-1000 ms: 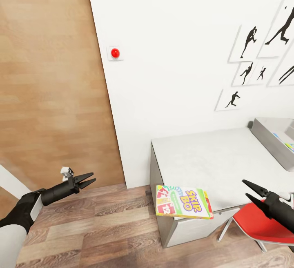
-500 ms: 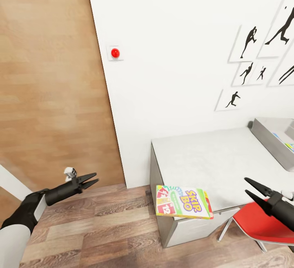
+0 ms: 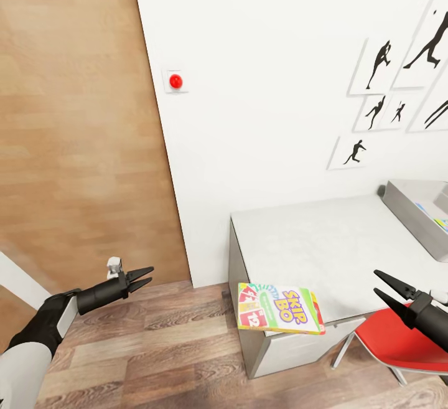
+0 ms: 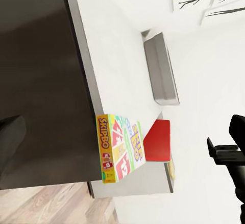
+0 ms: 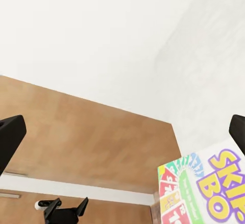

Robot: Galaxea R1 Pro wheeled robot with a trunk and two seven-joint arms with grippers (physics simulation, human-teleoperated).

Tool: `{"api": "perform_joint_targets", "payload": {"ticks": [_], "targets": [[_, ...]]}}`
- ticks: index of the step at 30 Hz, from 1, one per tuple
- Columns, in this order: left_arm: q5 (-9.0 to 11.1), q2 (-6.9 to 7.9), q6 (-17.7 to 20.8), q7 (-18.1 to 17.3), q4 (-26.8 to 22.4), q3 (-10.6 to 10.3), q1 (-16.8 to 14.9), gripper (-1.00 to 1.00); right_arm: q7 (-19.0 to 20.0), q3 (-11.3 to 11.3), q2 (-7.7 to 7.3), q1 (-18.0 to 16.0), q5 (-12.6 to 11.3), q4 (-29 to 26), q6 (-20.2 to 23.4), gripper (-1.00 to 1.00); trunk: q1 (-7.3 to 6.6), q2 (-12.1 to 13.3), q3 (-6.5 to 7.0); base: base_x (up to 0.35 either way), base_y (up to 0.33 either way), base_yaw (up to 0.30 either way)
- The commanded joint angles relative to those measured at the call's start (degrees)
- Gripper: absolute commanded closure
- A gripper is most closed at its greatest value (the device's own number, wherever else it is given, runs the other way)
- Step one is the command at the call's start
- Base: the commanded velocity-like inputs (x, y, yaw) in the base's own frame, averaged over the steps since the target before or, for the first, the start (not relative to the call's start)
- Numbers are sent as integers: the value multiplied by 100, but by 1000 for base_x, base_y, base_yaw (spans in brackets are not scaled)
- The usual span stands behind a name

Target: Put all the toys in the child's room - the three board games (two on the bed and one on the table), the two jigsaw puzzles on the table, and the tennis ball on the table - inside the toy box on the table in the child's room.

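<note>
- Your left gripper (image 3: 144,276) is spread, empty, over the wood floor (image 3: 155,347) by the wooden door (image 3: 74,135).
- Your right gripper (image 3: 384,289) is spread too, empty, above the red chair (image 3: 398,343), just off the tabletop (image 3: 311,241) edge.
- Between them the yellow-green-orange board game (image 3: 280,309) lies flat on the tabletop's front corner, overhanging the edge.
- The grey toy box (image 3: 414,206) sits at the tabletop's far right, well apart from the game.
- Silhouette pictures (image 3: 389,91) and a red button (image 3: 175,81) are on the wall.
</note>
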Motion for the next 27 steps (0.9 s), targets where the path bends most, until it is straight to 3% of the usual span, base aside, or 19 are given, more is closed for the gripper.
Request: {"api": "perform_joint_targets", "payload": {"ticks": [1,10,27], "targets": [[7,1,57,-16,1,4,-4,-100,46,-8,1,-7,41,0,27,-100,3,-11,-9,0,0,0],[44,19,57,-74,1,-6,-4,-100,55,-10,37,-7,41,0,27,-100,3,-11,14,0,0,-31],[51,48,50,-101,1,4,-4,-100,55,-1,66,-7,41,0,27,-100,3,-11,113,0,0,-186]]}}
